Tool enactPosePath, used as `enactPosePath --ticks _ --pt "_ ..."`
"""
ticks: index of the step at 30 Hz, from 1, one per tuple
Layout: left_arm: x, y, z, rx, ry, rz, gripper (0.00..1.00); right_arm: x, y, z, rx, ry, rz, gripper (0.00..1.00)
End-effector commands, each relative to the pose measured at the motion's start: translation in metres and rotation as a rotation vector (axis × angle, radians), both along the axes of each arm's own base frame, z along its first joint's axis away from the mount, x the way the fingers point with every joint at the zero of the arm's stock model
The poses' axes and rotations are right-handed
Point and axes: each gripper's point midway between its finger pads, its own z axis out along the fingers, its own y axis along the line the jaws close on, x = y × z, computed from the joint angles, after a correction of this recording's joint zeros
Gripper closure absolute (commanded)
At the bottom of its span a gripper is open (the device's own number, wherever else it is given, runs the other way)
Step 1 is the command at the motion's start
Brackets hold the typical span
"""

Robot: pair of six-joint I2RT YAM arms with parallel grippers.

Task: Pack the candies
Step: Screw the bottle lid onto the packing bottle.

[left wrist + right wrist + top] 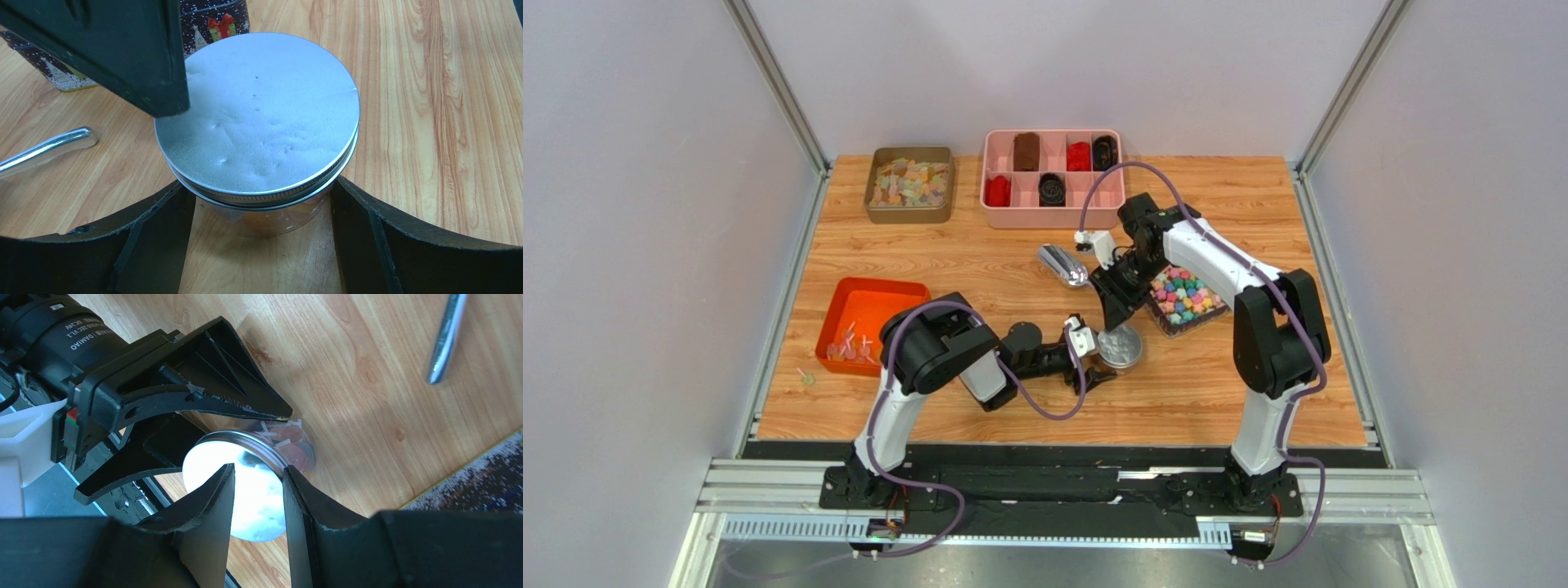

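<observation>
— Where are the candies (pixel 849 348) you want packed?

— Most lie in the orange tray (pixel 897 292) at the left side of the table (pixel 1210 380), right beside the left arm. A few lollipops with white sticks also show through the clear wall of the jar (pixel 301 450) in the middle of the table.

— What is your left gripper (pixel 1102 353) doing?

— Its jaws stand wide, one finger on each side of the jar just under the silver lid (pixel 258 116), and both press against the glass. You have the jar clamped there, upright on the wood.

— And your right gripper (pixel 258 471)?

— It hangs right over the lid, at the rim on the back side, toward the metal scoop. Its jaws are a little apart and nothing sits between them. From the left wrist you see one of its fingers (pixel 123 55) low over the lid's top; whether it touches, I cannot tell.
</observation>
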Motion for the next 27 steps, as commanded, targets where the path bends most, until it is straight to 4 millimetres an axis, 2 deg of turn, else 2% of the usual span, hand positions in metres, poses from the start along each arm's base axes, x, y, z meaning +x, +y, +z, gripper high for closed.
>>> enactPosePath --ticks 1,9,12,20,27 --pt "0.016 -0.005 0.04 -0.131 -0.132 0.03 0.29 0.004 0.01 0.006 0.054 -0.02 0.044 0.62" --pt "0.017 -0.005 0.041 -0.131 -0.138 0.037 0.29 -0.01 -0.005 -0.004 0.008 -0.005 0.045 0.75" --pt "0.019 -0.004 0.04 -0.128 -0.138 0.046 0.29 -0.016 -0.014 -0.012 -0.016 0.011 0.034 0.76" --pt "0.022 -0.003 0.041 -0.128 -0.145 0.063 0.29 -0.021 -0.035 -0.008 -0.032 -0.006 -0.017 0.77" --pt "0.023 -0.003 0.039 -0.123 -0.145 0.075 0.29 -0.041 -0.046 -0.014 -0.061 0.02 -0.016 0.78"
